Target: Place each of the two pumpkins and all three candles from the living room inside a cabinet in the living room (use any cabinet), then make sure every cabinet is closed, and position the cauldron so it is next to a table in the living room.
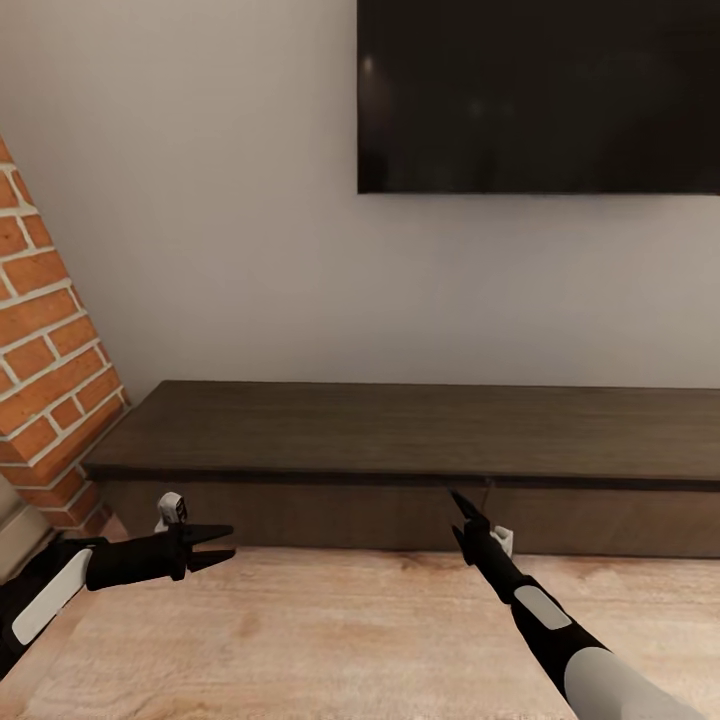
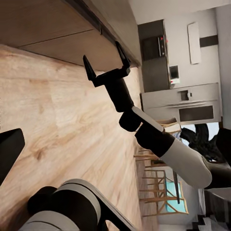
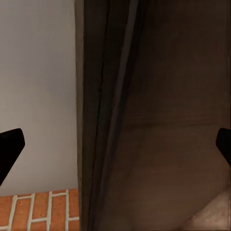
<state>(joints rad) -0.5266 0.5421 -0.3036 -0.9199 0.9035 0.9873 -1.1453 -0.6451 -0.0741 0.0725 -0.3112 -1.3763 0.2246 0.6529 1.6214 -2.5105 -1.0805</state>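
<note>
Left gripper [image 1: 218, 547]: jaws apart, empty, low over the floor [image 1: 330, 640], short of the cabinet [image 1: 420, 430].
Cabinet: long, low, dark brown, flat fronts shut; stands just ahead of both jaws.
Right gripper [image 1: 461, 508]: jaws wide apart, empty, tips at the cabinet front.
Progress: seemingly early; cabinet unopened, nothing stowed.

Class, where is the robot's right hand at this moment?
In the head view, the right hand is at lower centre-right, open, close to the dark cabinet front, above the wooden floor.
</note>
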